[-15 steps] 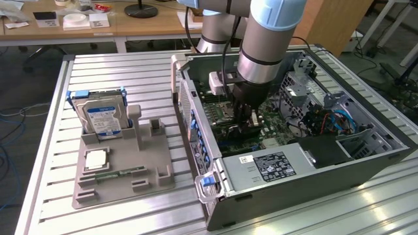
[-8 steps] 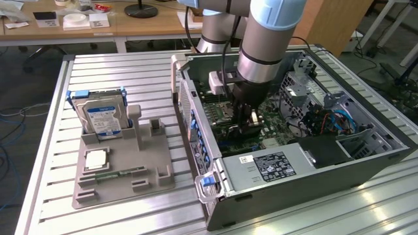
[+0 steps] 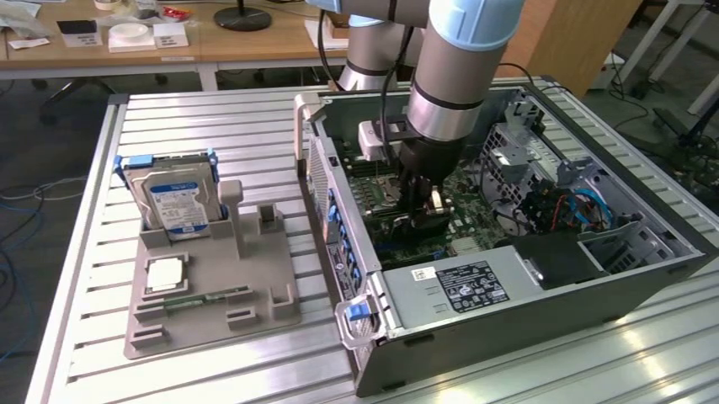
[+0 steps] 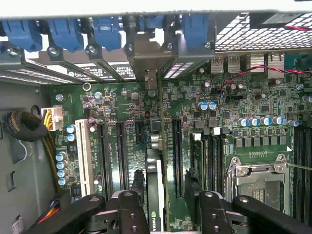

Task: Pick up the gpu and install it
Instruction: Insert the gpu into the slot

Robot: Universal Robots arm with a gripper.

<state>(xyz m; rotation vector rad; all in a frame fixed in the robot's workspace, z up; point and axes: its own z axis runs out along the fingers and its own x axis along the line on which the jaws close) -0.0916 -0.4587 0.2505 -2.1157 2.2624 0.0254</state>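
Grey tray [image 3: 258, 313] nearest, on slatted table [image 3: 225, 109]; green memory stick [image 3: 208, 297] flat in it, hard drive [image 3: 174, 202] upright at its far end. Open computer case [image 3: 506, 324] on exterior view's right. Inside, gripper [image 3: 425, 210] low over motherboard [image 4: 219, 117], fingers [image 4: 192, 185] spread, clamping nothing. gpu [image 4: 154, 195] on edge in slot between them, bracket [image 4: 146, 61] at case rear wall. Wooden desk [image 3: 225, 42] beyond.

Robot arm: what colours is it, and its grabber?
The arm is a round silver tube with a pale blue joint cap and a black band. A black cable runs beside it. Its gripper is black, with jointed bars and round bolts.
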